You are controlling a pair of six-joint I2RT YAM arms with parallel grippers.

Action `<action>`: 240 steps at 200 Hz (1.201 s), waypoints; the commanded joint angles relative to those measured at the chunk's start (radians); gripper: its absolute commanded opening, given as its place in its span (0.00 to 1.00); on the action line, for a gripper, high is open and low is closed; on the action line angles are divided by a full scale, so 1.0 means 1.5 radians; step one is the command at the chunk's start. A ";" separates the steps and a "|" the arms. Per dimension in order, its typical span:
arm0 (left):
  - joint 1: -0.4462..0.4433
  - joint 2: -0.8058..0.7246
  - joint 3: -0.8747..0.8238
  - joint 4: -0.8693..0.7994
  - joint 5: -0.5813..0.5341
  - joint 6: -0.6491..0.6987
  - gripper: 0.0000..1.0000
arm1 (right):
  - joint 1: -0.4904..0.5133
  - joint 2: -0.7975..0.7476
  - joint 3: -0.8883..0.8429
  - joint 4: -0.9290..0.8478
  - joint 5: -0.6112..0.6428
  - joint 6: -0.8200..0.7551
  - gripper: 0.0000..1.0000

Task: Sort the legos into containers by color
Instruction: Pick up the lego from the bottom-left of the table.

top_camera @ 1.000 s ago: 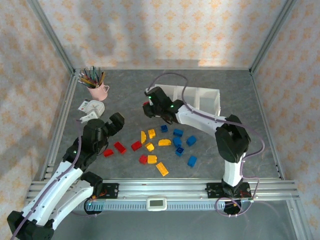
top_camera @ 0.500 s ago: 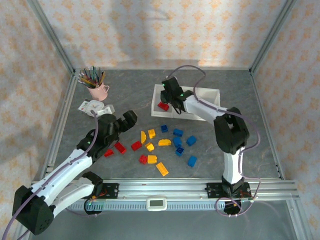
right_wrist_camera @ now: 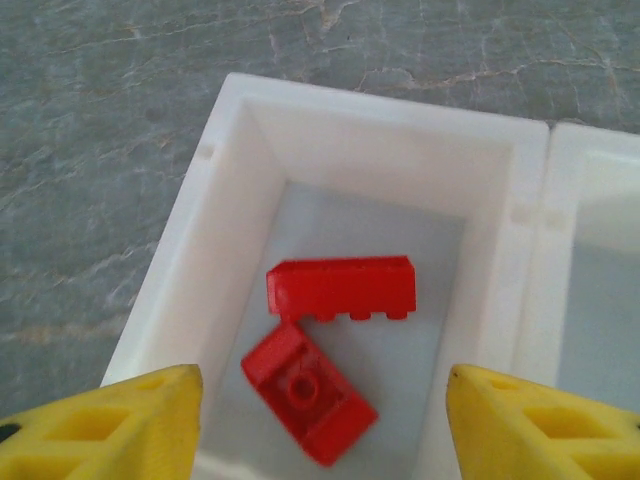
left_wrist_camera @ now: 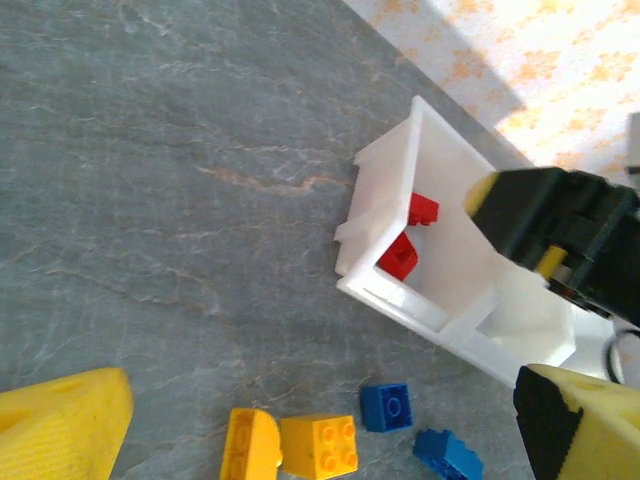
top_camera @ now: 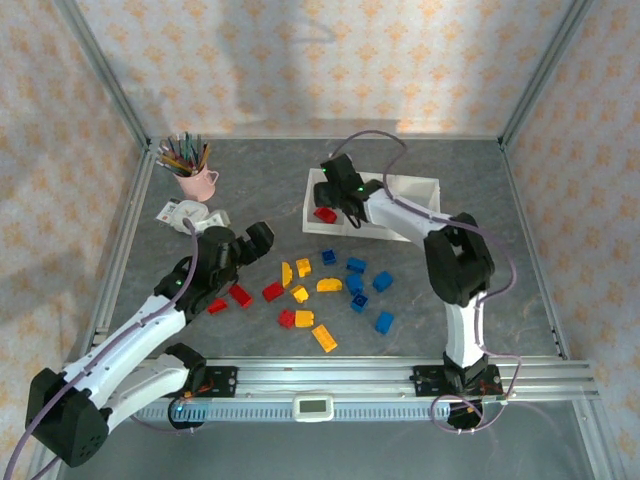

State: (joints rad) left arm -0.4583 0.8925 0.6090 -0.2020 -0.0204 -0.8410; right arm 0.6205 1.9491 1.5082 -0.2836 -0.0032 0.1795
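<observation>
Right wrist — long red lego (right_wrist_camera: pixel 341 288) axis L-R in end bin (right_wrist_camera: pixel 240 130), R gripper (right_wrist_camera: pixel 325 430) jaws apart.

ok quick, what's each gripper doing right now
left gripper: open, holding nothing
right gripper: open, holding nothing, above the bin with two red bricks

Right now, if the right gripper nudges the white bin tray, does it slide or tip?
Probably slides: the tray looks like thin plastic, with two red bricks visible inside, on a smooth table. Tipping seems unlikely: three joined bins give a wide base.
</observation>
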 commanded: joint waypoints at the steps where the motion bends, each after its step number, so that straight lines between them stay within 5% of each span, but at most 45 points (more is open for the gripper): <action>1: -0.005 -0.024 0.022 -0.104 -0.033 -0.014 0.99 | 0.034 -0.089 -0.056 0.017 -0.019 -0.005 0.68; 95: -0.077 -0.056 -0.041 -0.267 -0.055 -0.136 0.86 | 0.161 -0.277 -0.324 0.097 -0.161 -0.004 0.83; 240: -0.092 0.107 -0.120 -0.118 -0.097 -0.156 0.66 | 0.169 -0.303 -0.396 0.154 -0.161 -0.004 0.89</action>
State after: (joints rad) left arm -0.5903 1.0149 0.4221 -0.4194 -0.0929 -1.0760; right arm 0.8745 1.5196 0.9234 -0.0719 -0.2695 0.1799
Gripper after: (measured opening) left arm 0.675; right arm 0.885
